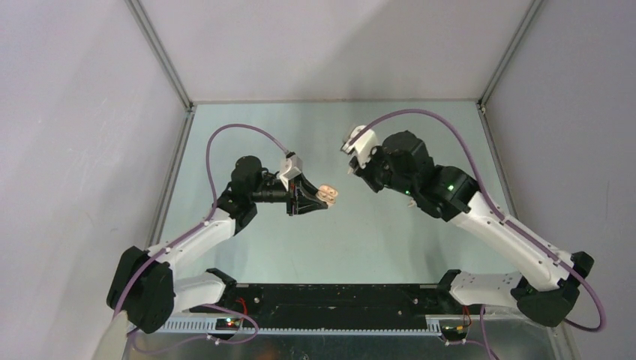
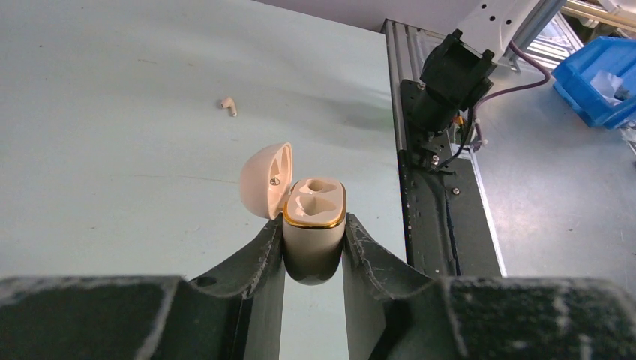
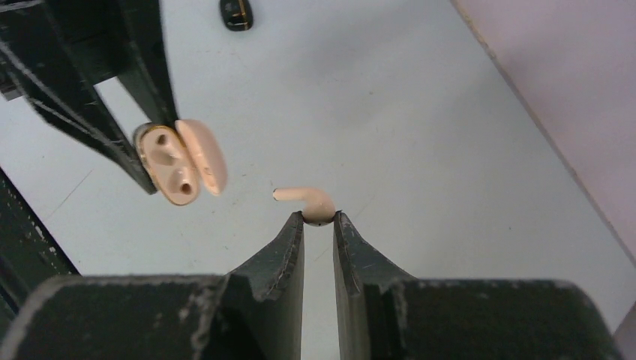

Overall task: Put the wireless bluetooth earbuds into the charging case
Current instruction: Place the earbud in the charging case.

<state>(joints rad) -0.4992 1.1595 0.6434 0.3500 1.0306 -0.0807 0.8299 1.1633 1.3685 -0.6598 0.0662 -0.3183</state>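
The off-white charging case [image 2: 313,238] with a gold rim is up off the table, and my left gripper [image 2: 313,221] is shut on its body. Its lid [image 2: 264,180] hangs open and both sockets look empty. From above, the case [image 1: 328,196] sticks out of the left gripper [image 1: 316,199]. My right gripper [image 3: 319,216] is shut on an off-white earbud [image 3: 307,199], pinched by its round head with the stem pointing left toward the case [image 3: 171,166]. The right gripper [image 1: 352,172] hovers just right of the case. Another off-white earbud [image 2: 229,106] lies on the table.
A small black object with a gold mark [image 3: 236,13] lies on the table. The black base rail [image 2: 427,195] runs along the table's near edge. A blue bin [image 2: 600,71] sits outside the cell. Grey walls enclose the table [image 1: 330,247].
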